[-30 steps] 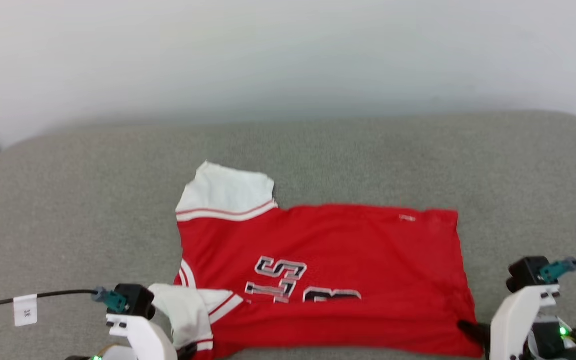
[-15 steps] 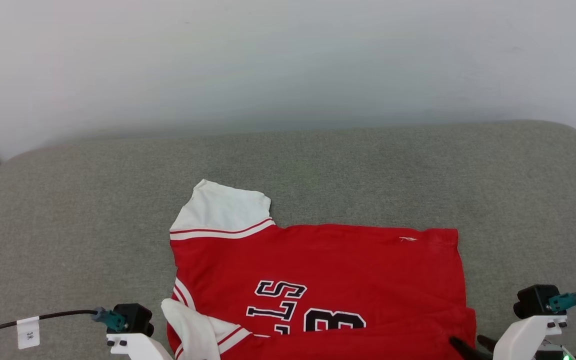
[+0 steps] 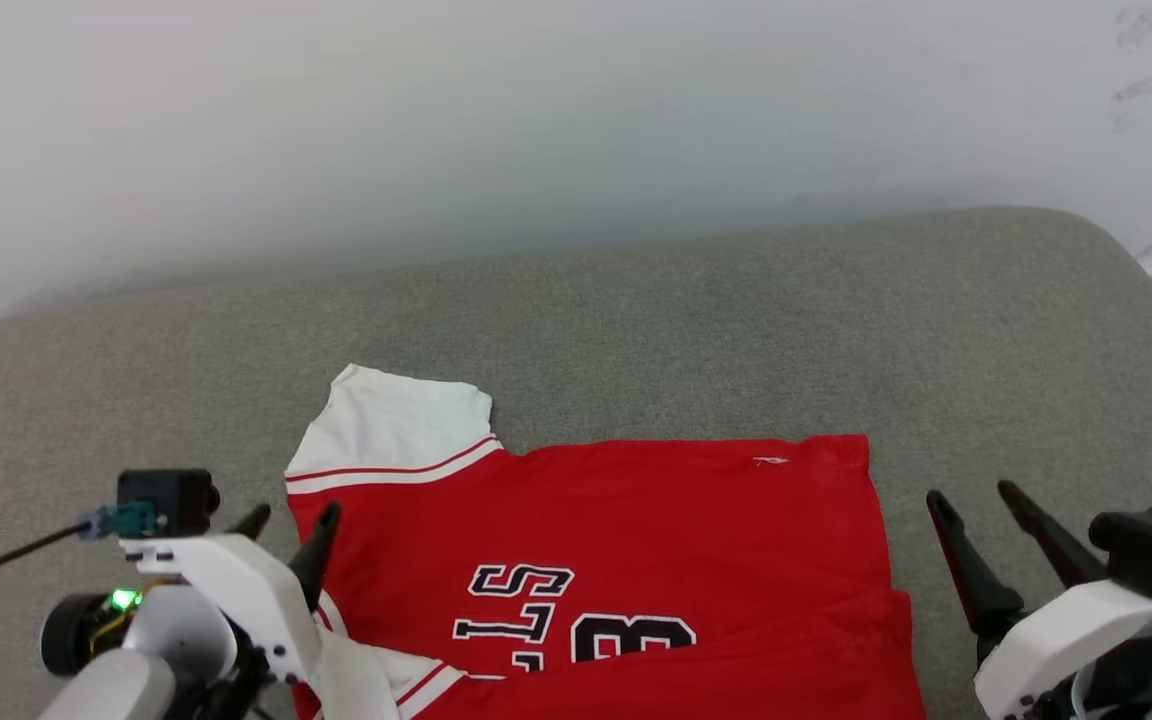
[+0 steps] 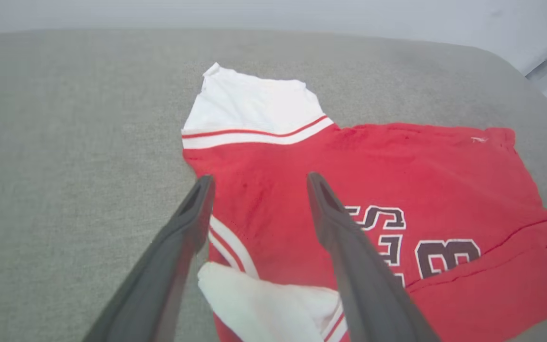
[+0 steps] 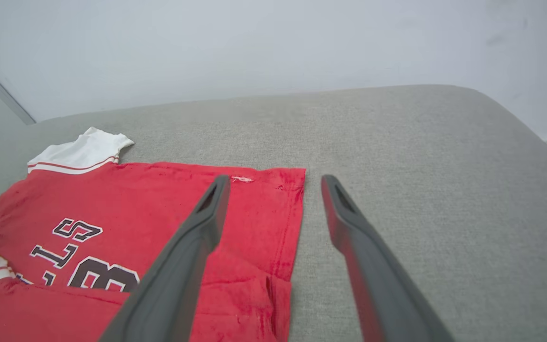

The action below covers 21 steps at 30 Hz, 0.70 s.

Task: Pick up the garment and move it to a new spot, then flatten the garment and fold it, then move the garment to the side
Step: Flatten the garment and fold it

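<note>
Both grippers stood low at the garment's near edge a second ago. Now they are lifted clear of it, and the head camera has turned a little as well.

The left gripper [image 3: 291,518] is at 8 o'clock of the head view. Its two fingers are spread apart and hold nothing, with the tips over the neck end of the garment [image 3: 636,520]. The right gripper [image 3: 971,495] is at 4 o'clock, also spread and empty, just beside the hem [image 3: 871,540] and over the grey cushion [image 3: 636,320].

The garment lies at 6 o'clock on the cushion, letters up, neck toward 9 o'clock. Its near strip [image 3: 736,685] is turned over onto the number, and the near sleeve [image 3: 361,680] is crumpled. The far sleeve [image 3: 391,440] lies flat at 11 o'clock of the red body. Behind the cushion is a pale wall [image 3: 536,120].

I judge the cloth light, soft and limp, so it will sag and drag if it is held at one point. It seems better to pinch two places at once, through all layers: one at the hem, one at the shoulder.
</note>
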Tool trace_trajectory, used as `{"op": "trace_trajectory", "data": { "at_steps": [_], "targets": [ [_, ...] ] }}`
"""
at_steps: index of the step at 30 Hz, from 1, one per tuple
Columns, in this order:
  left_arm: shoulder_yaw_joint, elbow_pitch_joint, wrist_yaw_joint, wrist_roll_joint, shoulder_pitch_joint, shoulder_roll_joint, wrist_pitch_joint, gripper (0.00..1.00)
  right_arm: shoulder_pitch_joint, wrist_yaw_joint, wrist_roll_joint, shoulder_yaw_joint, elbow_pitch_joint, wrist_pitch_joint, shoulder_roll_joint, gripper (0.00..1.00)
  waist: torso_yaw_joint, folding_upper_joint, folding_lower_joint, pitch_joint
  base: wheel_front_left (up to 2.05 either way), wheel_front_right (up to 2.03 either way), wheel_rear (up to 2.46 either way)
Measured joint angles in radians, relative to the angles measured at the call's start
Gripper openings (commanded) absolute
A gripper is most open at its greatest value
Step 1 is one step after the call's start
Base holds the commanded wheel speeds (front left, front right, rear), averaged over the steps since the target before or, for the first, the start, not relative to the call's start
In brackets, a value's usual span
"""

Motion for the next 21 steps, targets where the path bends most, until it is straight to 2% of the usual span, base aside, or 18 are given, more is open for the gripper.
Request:
{"op": "trace_trajectory", "data": {
  "at_steps": [5, 10, 16, 21],
  "targets": [
    [0.032, 0.009, 0.016, 0.059, -0.134, 0.007, -0.046, 1.0, -0.052, 0.0, -0.04, -0.016, -0.079, -0.067, 0.035, 1.0, -0.026, 0.0, 0.0001, 0.066, 0.0, 0.0, 0.0],
    [0.09, 0.052, 0.002, 0.058, -0.296, 0.036, -0.045, 1.0, -0.107, 0.0, -0.061, -0.04, -0.146, -0.097, 0.077, 1.0, -0.056, 0.0, 0.0003, 0.171, 0.0, 0.0, 0.0],
    [0.117, 0.141, -0.058, 0.029, -0.472, 0.079, 0.031, 1.0, -0.157, 0.0, -0.085, -0.045, -0.178, -0.114, 0.116, 1.0, -0.092, 0.0, 0.0004, 0.31, 0.0, 0.0, 0.0],
    [0.096, 0.234, -0.13, -0.017, -0.557, 0.133, 0.187, 1.0, -0.172, 0.0, -0.087, -0.035, -0.159, -0.13, 0.142, 1.0, -0.129, 0.0, 0.0004, 0.401, 0.0, 0.0, 0.0]
  ]
}}
